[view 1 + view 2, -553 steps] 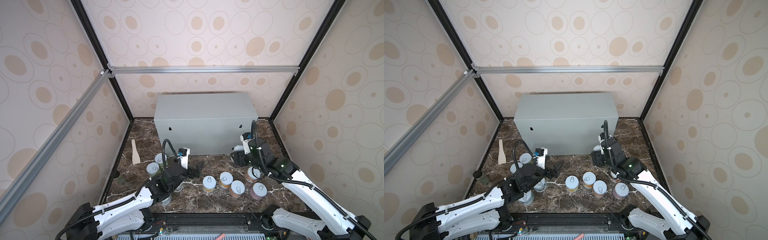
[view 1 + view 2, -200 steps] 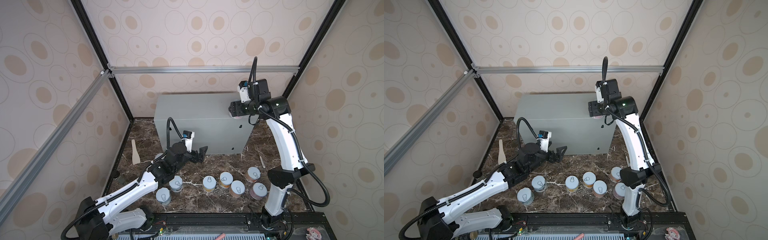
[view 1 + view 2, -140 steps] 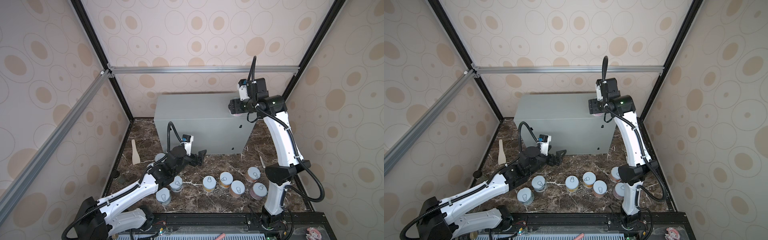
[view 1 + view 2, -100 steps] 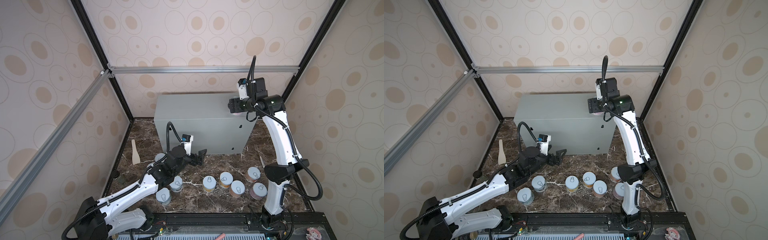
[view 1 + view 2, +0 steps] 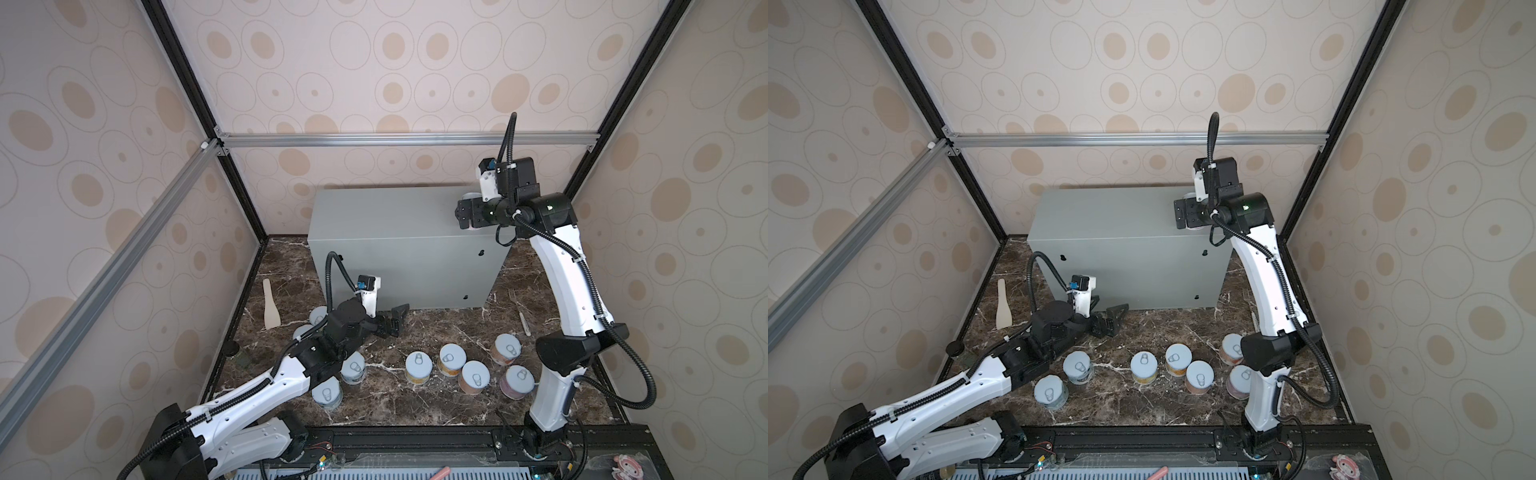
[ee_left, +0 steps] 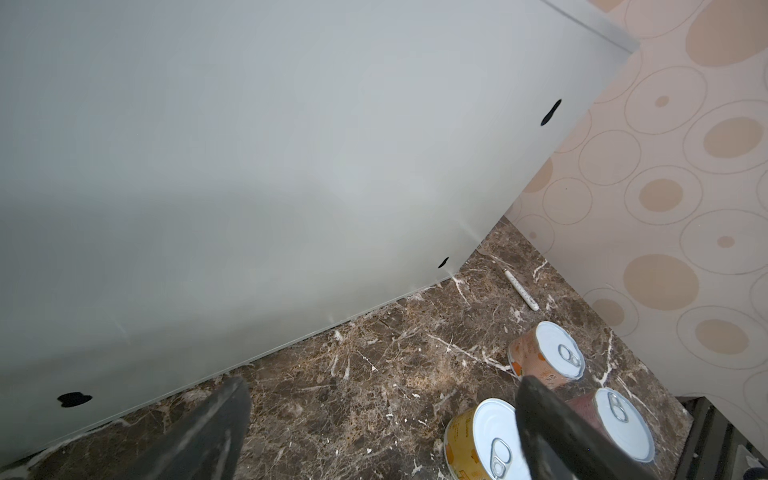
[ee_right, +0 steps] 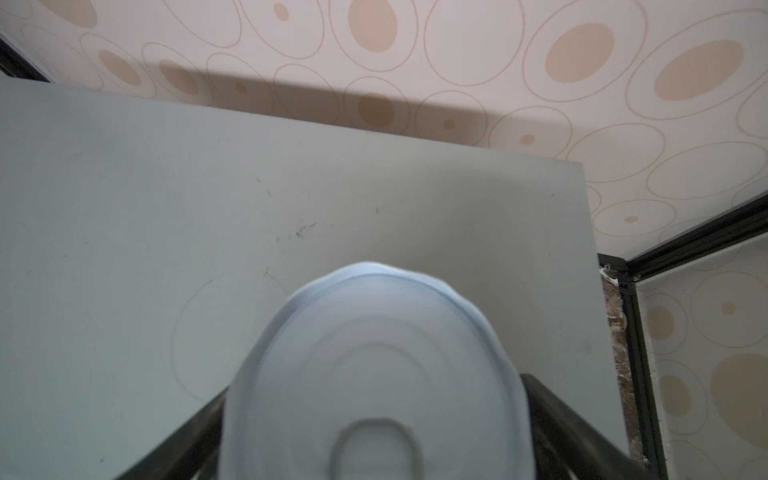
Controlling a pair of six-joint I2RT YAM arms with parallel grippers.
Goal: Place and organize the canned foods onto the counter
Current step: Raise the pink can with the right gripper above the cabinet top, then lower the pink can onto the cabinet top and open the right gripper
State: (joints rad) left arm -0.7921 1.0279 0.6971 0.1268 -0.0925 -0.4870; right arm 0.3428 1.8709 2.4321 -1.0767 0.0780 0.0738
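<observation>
Nine cans (image 5: 417, 365) crowd the marble (image 5: 415, 332); spatula (image 5: 271, 309), fork (image 5: 521, 318) flank the counter (image 5: 399, 257).

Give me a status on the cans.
Done: no can stands free on the counter. In hand: the right gripper has one can between its jaws at the counter's right end; release unclear. To do: nine cans on the marble; left gripper open, empty.

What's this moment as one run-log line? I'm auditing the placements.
right gripper: can between jaws over counter, grip unclear | left gripper: open, empty | other cans: on marble
</observation>
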